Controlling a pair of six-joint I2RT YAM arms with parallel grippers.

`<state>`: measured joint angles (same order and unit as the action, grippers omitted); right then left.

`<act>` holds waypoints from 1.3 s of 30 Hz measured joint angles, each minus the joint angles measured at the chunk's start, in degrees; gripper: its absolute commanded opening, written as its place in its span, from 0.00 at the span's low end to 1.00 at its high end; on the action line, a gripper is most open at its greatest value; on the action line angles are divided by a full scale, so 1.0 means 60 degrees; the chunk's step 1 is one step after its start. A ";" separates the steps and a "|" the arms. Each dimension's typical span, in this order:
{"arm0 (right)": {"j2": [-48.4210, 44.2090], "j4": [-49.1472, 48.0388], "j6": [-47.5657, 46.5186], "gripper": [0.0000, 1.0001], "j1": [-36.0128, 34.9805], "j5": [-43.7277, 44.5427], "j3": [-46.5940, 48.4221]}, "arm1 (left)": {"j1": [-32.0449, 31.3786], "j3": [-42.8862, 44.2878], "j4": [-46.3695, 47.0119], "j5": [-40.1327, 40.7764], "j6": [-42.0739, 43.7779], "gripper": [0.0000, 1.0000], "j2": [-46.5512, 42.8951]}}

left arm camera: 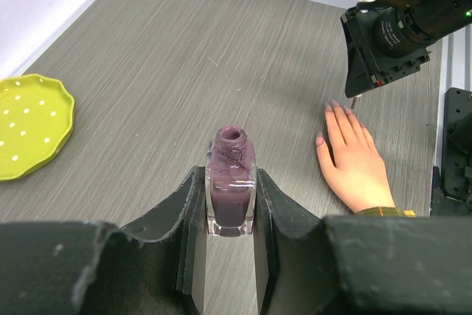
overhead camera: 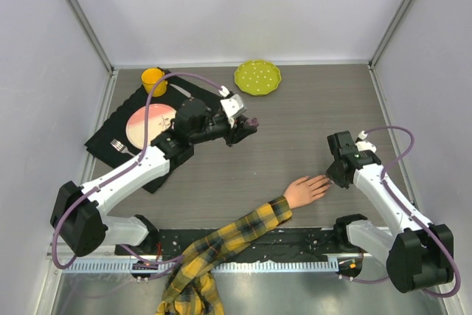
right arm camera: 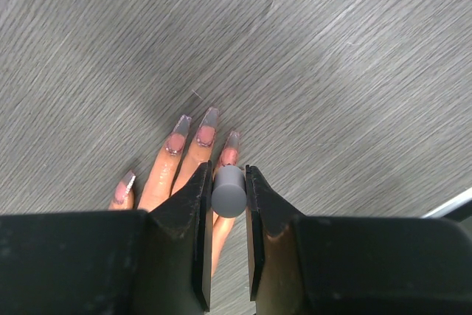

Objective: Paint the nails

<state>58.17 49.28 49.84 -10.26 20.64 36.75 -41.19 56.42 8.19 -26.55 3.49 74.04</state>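
Note:
A pale mannequin hand (overhead camera: 306, 189) in a yellow-and-black plaid sleeve (overhead camera: 236, 237) lies palm down near the front of the table. Its long nails (right arm camera: 206, 129) point away and show pinkish paint with greyish tips. My right gripper (right arm camera: 228, 175) hovers over the fingers, shut on a grey round cap (right arm camera: 228, 192); whatever hangs below the cap is hidden. In the top view the right gripper (overhead camera: 333, 177) sits just beyond the fingertips. My left gripper (left arm camera: 231, 180) is shut on an uncapped bottle of purple polish (left arm camera: 231, 182), held on its side off to the hand's left (overhead camera: 248, 125).
A green dotted plate (overhead camera: 258, 77) lies at the back. At the left, a black mat (overhead camera: 110, 145) carries a pink plate (overhead camera: 147, 125), a fork (overhead camera: 118, 145) and a yellow cup (overhead camera: 153, 80). Walls close in the table on three sides.

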 measured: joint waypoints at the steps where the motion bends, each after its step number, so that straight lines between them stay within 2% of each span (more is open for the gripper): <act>1: 0.0000 0.0000 0.0000 0.01 0.0000 0.0000 -0.0007 | 0.0000 0.0000 0.0004 0.0000 0.0000 0.00 0.0000; 39: 0.0295 -0.0430 -0.0004 0.01 0.0000 -0.0004 -0.0219 | 0.0000 0.0000 0.0029 -0.0004 -0.0004 0.00 0.0000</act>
<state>59.94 46.70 49.82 -10.26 20.62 35.44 -41.19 56.42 8.36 -26.57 3.46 74.04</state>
